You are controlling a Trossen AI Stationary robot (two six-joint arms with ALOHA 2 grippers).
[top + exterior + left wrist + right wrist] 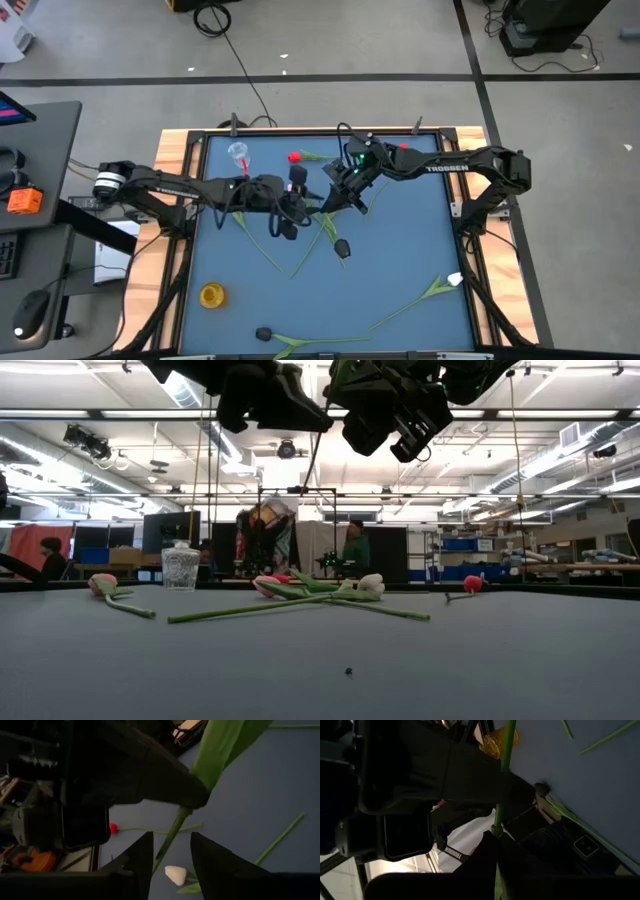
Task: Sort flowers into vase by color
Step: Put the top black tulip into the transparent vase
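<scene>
Overhead, both arms meet above the middle of the blue table [420, 250]. The right gripper [496, 851] pinches a green tulip stem [502, 775], fingers pressed together on it. The left gripper [171, 854] stands spread, the same stem [172, 832] running between its fingers without touching them. Other tulips lie flat: a white one [455, 280] near the right edge, a dark one [263, 333] at the front, a red one [295, 157] at the back. A clear glass vase [181, 568] stands upright at the back left, and a yellow vase [212, 295] front left.
</scene>
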